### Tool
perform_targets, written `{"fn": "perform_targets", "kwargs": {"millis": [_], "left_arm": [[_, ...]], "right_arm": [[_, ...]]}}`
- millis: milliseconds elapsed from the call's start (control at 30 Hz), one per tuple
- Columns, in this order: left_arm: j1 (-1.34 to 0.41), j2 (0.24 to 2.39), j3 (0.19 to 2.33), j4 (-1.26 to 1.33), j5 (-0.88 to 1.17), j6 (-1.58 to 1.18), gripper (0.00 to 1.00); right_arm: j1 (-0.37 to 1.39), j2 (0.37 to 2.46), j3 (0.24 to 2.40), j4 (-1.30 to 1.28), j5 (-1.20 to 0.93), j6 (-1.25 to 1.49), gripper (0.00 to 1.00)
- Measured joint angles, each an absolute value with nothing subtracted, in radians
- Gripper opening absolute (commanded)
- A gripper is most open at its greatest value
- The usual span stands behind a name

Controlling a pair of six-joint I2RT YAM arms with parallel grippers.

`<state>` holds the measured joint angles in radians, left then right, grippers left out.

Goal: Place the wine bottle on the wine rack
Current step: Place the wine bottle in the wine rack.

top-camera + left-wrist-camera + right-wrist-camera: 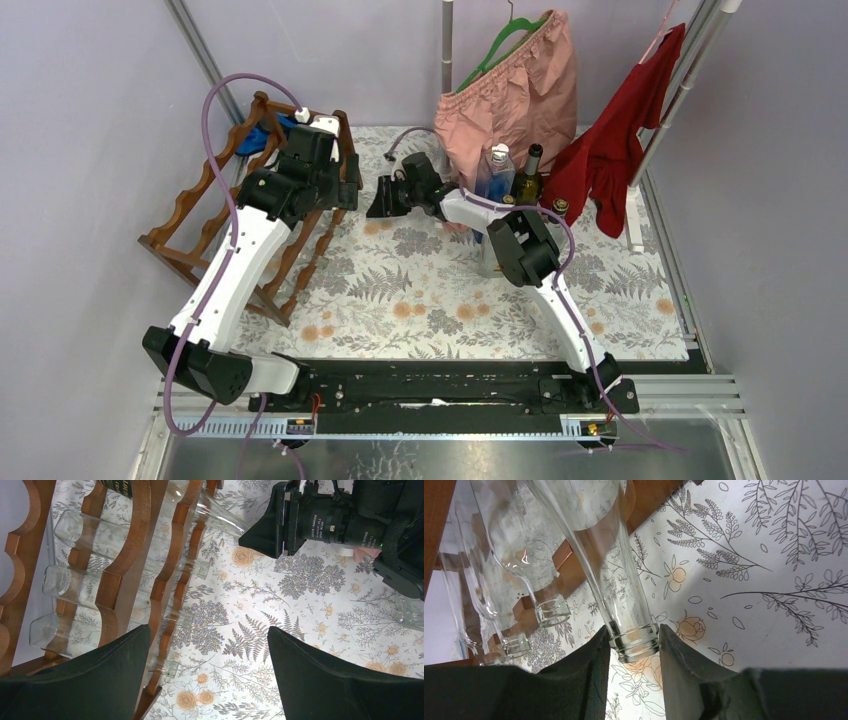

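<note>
The wine rack [190, 215], reddish-brown with wavy rails, stands at the table's left; in the left wrist view its rails [125, 565] hold several clear bottles lying down. A clear wine bottle [616, 570] lies tilted with its body over the rack rail and its neck pointing out toward the table's middle. My right gripper [634, 632] is shut on that bottle's mouth, one finger on each side; from above it [385, 197] sits just right of the rack. My left gripper [208, 630] hangs open over the rack's right edge and the cloth, holding nothing.
A floral cloth [440, 290] covers the table. At the back right stand a clear bottle [497, 168] and a dark green bottle [531, 175]. Behind them hang pink shorts [510, 90] and a red garment [620, 140]. A blue thing [262, 135] lies at the rack's far end.
</note>
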<state>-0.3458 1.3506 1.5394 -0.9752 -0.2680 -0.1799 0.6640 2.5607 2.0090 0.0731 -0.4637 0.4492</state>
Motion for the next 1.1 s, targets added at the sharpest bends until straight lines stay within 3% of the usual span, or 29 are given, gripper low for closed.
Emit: {"fn": "perform_targets", "kwargs": {"millis": [1100], "left_arm": [[-0.346,1.378,1.565,-0.980,-0.261,-0.165,0.93]], "right_arm": [[0.634,2.620,2.169,-0.028,-0.498,0.476,0.00]]}}
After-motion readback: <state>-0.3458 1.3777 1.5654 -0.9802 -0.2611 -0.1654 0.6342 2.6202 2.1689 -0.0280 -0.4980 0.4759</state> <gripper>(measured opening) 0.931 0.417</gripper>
